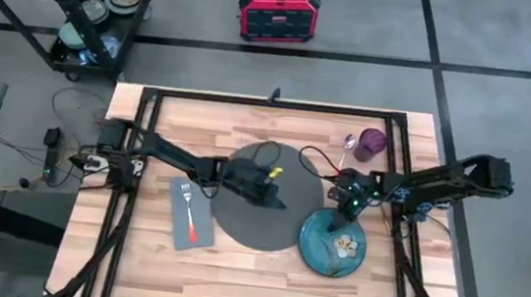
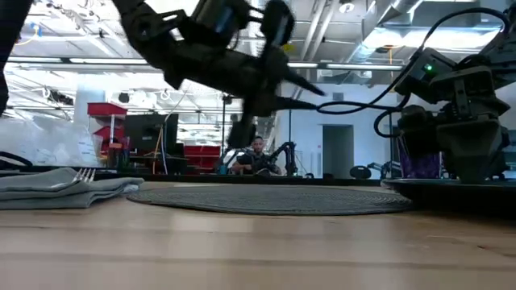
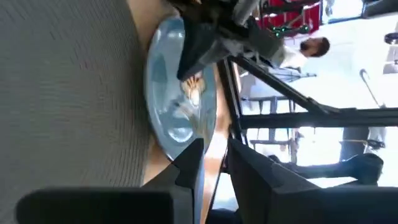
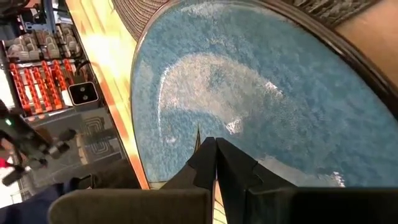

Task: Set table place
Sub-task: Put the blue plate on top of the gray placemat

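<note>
Grey floor around a light wood plank counter (image 1: 234, 264) on a black frame; a black wheeled cart (image 1: 82, 11) stands beyond the far left corner and a red box (image 1: 278, 9) sits on the floor past the far edge.

Near the counter's left side, toward the front edge: a grey napkin (image 1: 189, 215) with an orange-handled fork (image 1: 189, 212) lying on top of it. Low view shows the fork tines resting on the folded cloth.

Counter centre: round dark grey mat (image 1: 265, 203), napkin just beside its left rim. The left gripper (image 1: 264, 180) hangs above the mat, clear of the surface in the low view; its fingers (image 3: 189, 163) stand slightly apart and hold nothing.

Right of the mat, toward the front edge: blue-green plate (image 1: 319, 248), its rim overlapping the mat's right edge. The right gripper (image 1: 350, 209) is at the plate's far rim. In the right wrist view its fingers (image 4: 205, 162) are pressed together over the plate's glaze; whether the rim is pinched between them cannot be told.

Far right corner: small purple cup (image 1: 372, 143), with a spoon (image 1: 346, 149) just beside its left, well apart from the plate.
</note>
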